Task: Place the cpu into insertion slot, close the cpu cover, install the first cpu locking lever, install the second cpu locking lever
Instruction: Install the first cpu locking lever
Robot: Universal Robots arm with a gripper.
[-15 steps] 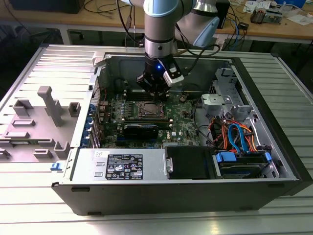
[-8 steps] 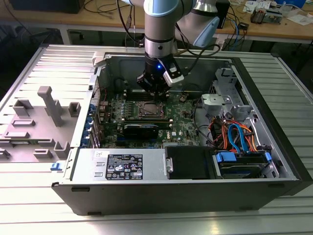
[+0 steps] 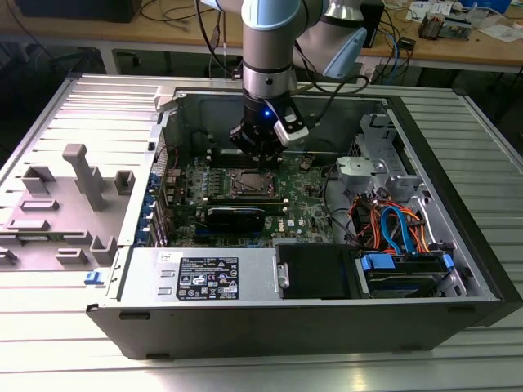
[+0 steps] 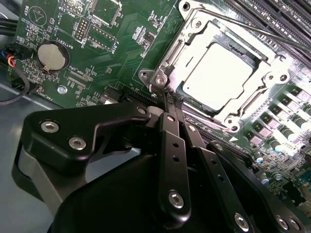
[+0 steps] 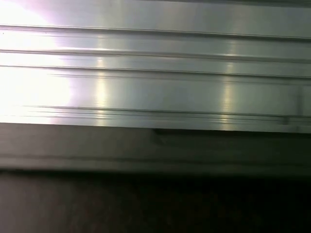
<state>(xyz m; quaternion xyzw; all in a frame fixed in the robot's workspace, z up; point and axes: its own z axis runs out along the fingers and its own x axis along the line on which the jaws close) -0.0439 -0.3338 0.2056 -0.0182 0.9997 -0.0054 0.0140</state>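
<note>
One closed hand touches the cpu cover over the cpu.

The exterior view looks down from high in front onto the open grey metal computer case. The second wrist view peers close past the black claw at the green circuit board, seen in both. The first wrist view faces ribbed silvery metal closely.

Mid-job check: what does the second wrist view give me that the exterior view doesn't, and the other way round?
Second wrist view alone: the cpu seated in the insertion slot, the cpu cover closed around it, and a coin battery. Exterior view alone: the whole open computer case, its coloured cables and the grey fixture tray. Both: the gripper with closed fingers at the socket's edge, and the green motherboard.
</note>
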